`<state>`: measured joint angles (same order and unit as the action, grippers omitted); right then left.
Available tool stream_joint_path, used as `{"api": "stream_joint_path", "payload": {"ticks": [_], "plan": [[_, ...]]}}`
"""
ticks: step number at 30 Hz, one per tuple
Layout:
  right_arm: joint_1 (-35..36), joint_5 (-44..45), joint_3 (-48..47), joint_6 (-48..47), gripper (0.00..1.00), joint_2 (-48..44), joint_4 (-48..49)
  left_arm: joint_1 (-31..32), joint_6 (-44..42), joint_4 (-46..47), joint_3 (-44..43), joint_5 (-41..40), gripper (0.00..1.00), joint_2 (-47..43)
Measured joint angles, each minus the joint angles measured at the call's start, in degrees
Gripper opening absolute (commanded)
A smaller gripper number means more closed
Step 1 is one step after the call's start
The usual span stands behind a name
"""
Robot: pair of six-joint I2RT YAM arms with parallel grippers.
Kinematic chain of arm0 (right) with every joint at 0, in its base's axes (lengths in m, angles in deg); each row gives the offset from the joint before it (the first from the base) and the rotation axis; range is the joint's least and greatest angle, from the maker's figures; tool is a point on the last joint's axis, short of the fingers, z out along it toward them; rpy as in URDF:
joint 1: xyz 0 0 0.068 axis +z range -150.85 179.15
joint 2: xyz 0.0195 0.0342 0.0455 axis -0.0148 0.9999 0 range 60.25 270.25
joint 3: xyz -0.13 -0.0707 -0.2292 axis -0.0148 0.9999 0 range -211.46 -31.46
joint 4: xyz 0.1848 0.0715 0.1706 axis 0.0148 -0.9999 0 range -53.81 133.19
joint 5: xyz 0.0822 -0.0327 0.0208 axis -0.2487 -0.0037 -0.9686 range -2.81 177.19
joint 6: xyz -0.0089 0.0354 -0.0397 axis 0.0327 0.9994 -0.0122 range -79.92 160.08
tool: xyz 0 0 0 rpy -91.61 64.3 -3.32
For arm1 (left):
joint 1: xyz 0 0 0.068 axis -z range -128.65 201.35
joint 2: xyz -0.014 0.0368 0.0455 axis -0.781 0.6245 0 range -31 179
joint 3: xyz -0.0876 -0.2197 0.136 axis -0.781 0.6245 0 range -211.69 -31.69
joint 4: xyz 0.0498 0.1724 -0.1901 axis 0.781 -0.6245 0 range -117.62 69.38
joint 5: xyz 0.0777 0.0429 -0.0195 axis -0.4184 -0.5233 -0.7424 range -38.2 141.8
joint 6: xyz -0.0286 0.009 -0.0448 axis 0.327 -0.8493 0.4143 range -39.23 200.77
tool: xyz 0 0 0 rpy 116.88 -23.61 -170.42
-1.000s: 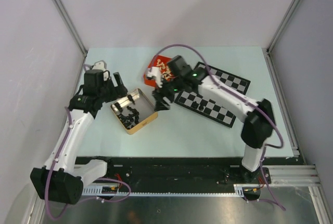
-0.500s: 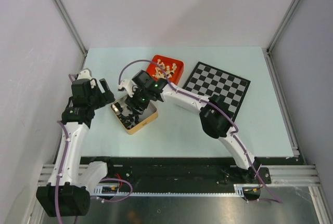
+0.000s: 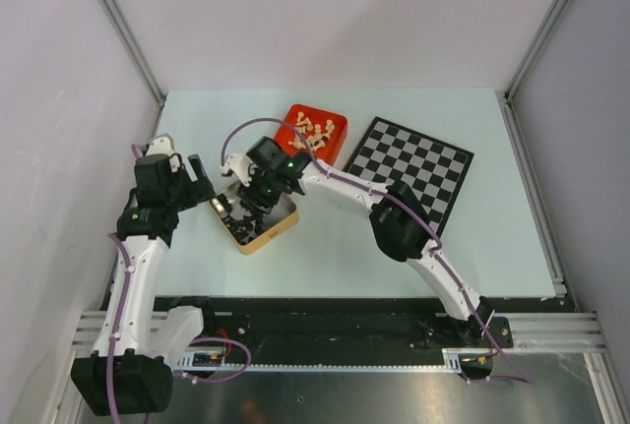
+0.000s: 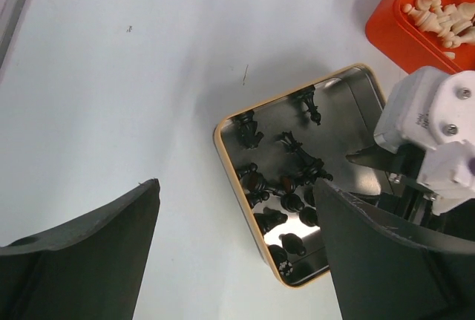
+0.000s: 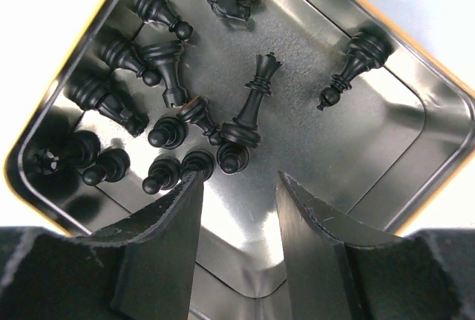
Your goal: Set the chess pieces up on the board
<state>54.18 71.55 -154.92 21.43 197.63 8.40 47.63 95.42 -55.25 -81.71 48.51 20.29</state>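
Most of the black chess pieces [image 5: 252, 108] lie loose in a gold-rimmed metal tin [image 3: 278, 225], left of centre on the table. My right gripper [image 3: 250, 206] hangs over the tin, open and empty, its fingertips [image 5: 189, 186] just short of a cluster of black pawns [image 5: 230, 158]. My left gripper [image 3: 202, 188] is open and empty, just left of the tin. In the left wrist view the tin [image 4: 349, 108] and its pieces [image 4: 286, 186] lie between and beyond its fingers [image 4: 96, 253]. The board [image 3: 413, 163] lies at the right, with a few black pieces on it, now hidden under my right arm.
A red tray [image 3: 335, 139] with cream pieces [image 3: 313, 131] stands just behind the tin, between it and the board; it also shows in the left wrist view [image 4: 390, 27]. Grey walls with metal frame posts close in the left and right sides.
My right arm has swung left from the board's edge to over the tin and come down toward the black pieces. My left gripper has drawn back to the left.
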Motion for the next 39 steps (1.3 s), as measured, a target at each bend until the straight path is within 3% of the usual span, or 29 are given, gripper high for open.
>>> {"api": "stream_joint_path", "payload": {"ticks": [9, 18, 22, 30, 39], "plan": [[0.0, 0.2, -1.0, -0.5, 0.47, 3.1, -0.1, -0.3, -0.9, 0.0, 0.6, 0.0, 0.88, -0.5], [0.0, -0.4, -2.9, -1.1, 0.12, 4.3, 0.0, -0.6, -1.2, 0.0, 0.6, 0.5, 0.88, -0.7], [-0.2, -0.9, -3.0, -1.5, 0.06, 4.4, 0.0, -0.6, -1.2, 0.0, 0.7, 0.9, 0.88, -0.7], [-2.9, -6.8, -3.0, -2.6, 0.05, 2.8, -1.7, -0.8, -0.5, -0.2, 1.5, 3.4, 0.89, -1.3], [-7.9, -17.2, -2.1, -2.6, 0.06, -8.3, -2.7, -1.2, 3.5, 0.0, 2.4, 10.6, 0.88, -1.0]]}}
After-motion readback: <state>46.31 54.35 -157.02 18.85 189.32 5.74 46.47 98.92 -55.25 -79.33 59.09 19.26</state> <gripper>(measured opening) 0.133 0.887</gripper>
